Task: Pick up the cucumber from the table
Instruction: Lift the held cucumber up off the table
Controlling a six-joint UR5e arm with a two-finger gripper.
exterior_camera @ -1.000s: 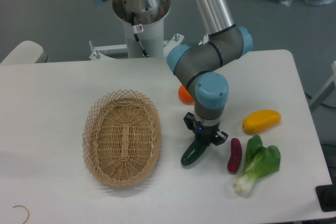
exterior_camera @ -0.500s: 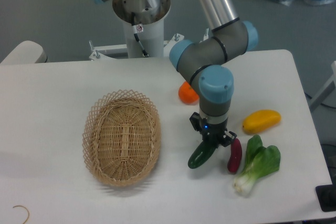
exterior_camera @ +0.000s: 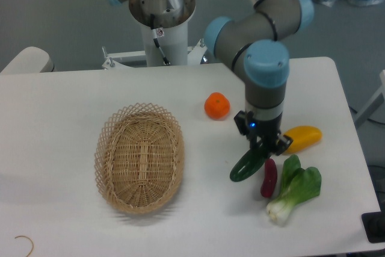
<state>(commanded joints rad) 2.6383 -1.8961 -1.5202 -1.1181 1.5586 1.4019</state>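
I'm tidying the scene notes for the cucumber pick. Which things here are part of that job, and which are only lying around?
Part of the job:
cucumber, gripped at its upper end
hand, closed on it
table

Just lying about:
wicker basket
orange
yellow mango
eggplant
bok choy

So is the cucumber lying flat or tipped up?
Tipped up: the gripper is shut on the upper end of the cucumber, which slants down-left.
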